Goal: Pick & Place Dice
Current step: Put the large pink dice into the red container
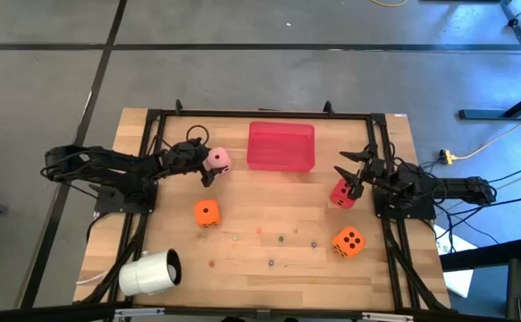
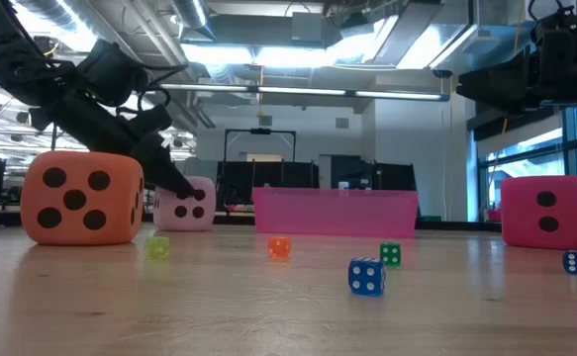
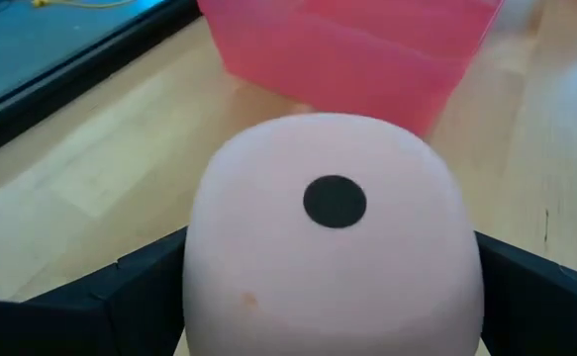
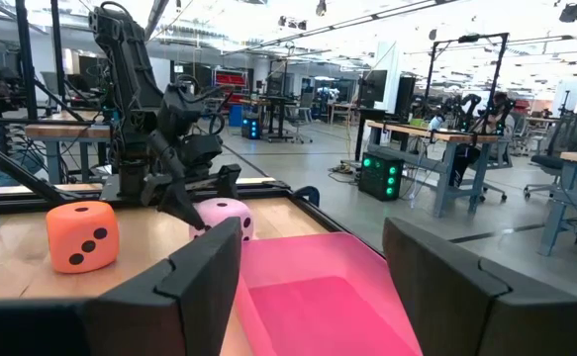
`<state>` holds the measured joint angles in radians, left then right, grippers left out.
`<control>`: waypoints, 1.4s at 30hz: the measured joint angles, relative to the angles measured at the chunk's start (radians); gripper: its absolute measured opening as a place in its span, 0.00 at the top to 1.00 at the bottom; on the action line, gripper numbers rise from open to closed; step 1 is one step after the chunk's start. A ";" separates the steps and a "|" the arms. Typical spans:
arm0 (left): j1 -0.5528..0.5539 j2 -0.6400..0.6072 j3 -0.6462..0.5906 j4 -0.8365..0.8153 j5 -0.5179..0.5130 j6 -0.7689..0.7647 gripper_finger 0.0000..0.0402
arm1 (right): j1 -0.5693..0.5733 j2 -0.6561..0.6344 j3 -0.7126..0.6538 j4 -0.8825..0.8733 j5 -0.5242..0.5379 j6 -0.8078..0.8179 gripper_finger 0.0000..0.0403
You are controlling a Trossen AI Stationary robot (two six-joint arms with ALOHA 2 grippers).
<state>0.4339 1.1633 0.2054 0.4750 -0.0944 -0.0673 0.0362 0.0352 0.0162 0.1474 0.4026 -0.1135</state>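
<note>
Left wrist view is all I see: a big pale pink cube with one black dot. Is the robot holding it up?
Observer: No. In the low view the pale pink die sits on the table, with the left gripper open around it.
Operator: What is the pink thing behind it?
Observer: A shallow red tray, empty, a little apart from the die.
Operator: Any more big dice?
Observer: Three: an orange die, a second orange die, and a red die by the open right gripper.
</note>
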 joint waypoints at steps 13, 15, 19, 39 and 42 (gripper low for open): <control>0.000 0.000 0.000 0.015 0.013 -0.017 0.00 | 0.000 0.000 0.000 0.000 0.000 0.000 0.39; 0.000 0.000 0.000 0.014 0.022 -0.052 0.00 | 0.000 0.000 0.000 0.000 0.000 0.000 0.39; 0.000 0.000 0.000 0.014 0.026 -0.041 0.00 | 0.000 0.000 0.000 0.000 0.000 0.000 0.39; -0.001 0.000 0.024 0.022 0.009 -0.015 0.10 | 0.000 0.000 0.000 0.000 0.000 0.029 0.39; -0.001 0.000 0.058 0.021 0.009 0.008 0.11 | 0.000 0.000 0.000 0.000 0.000 0.031 0.39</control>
<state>0.4328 1.1633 0.2635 0.4962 -0.0856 -0.0592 0.0361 0.0353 0.0162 0.1471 0.4026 -0.0826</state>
